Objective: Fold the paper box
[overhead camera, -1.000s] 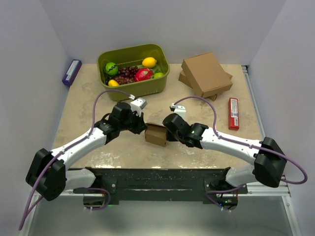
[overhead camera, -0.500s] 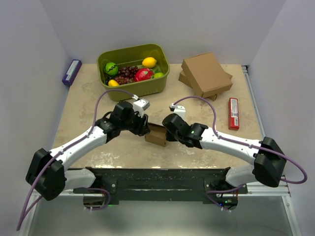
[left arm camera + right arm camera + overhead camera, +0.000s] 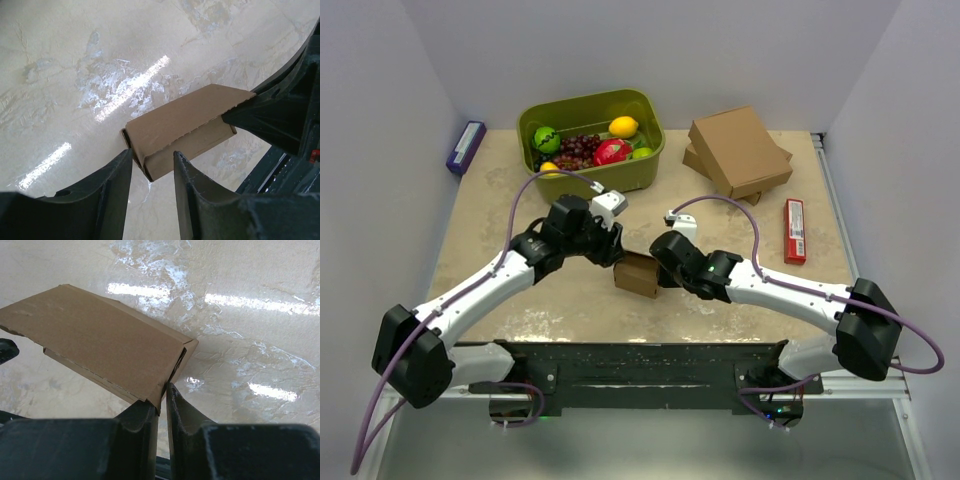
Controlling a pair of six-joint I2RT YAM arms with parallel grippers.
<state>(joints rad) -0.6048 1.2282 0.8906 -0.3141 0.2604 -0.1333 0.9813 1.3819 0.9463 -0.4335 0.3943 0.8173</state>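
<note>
The box (image 3: pixel 637 275) is held up above the tabletop (image 3: pixel 570 300) between the two hands. The right hand (image 3: pixel 161 396) pinches the box's near edge, its fingers pressed almost together. The left hand (image 3: pixel 152 167) is spread, with the box's end in the gap at its fingertips.
</note>
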